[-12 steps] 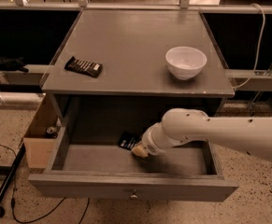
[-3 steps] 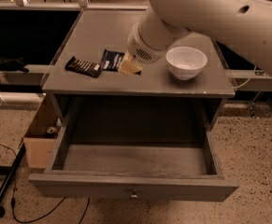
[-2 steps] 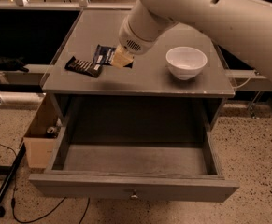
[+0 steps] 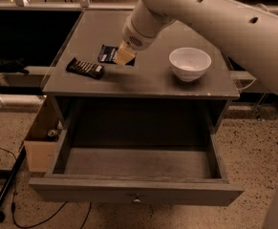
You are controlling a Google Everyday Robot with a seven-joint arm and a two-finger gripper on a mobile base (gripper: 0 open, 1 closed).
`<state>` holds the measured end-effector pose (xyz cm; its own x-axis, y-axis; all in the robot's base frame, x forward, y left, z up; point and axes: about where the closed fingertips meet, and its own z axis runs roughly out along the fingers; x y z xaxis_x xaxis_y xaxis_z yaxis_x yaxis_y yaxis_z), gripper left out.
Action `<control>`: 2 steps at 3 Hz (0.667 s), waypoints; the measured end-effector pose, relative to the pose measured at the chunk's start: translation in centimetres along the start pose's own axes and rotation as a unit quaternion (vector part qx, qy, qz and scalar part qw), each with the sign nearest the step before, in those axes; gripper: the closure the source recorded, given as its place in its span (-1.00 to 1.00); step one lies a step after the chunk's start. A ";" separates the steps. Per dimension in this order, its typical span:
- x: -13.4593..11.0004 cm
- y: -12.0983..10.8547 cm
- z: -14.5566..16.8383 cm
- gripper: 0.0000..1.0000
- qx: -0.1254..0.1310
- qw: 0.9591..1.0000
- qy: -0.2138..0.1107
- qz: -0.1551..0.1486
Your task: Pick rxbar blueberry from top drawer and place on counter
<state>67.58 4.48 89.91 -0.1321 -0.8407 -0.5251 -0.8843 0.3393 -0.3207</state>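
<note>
The rxbar blueberry (image 4: pixel 108 54), a small dark navy bar, is at the counter (image 4: pixel 148 82), left of centre; I cannot tell whether it touches the top. My gripper (image 4: pixel 123 56) comes down from the upper right. It is shut on the bar's right end, which its tan fingers hide. The top drawer (image 4: pixel 133 189) is pulled fully out below, and nothing shows on its floor. Its small knob (image 4: pixel 137 200) is at the front centre.
A black-brown bar (image 4: pixel 85 68) lies on the counter just left of the blue bar. A white bowl (image 4: pixel 190 63) stands on the counter's right side. A cardboard box (image 4: pixel 39 149) and cables (image 4: pixel 14 209) are on the floor to the left of the cabinet.
Four seconds ago the gripper was down in the drawer at the bar. It has since carried the bar up onto the counter's left part, where it has barely moved in the last second.
</note>
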 end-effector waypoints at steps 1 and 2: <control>2.2 -1.2 1.3 1.00 -0.003 1.000 0.004 0.018; 4.3 -1.6 2.1 1.00 -0.005 0.999 0.007 0.031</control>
<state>69.35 1.21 86.46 -0.1938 -0.8242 -0.5321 -0.8787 0.3870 -0.2794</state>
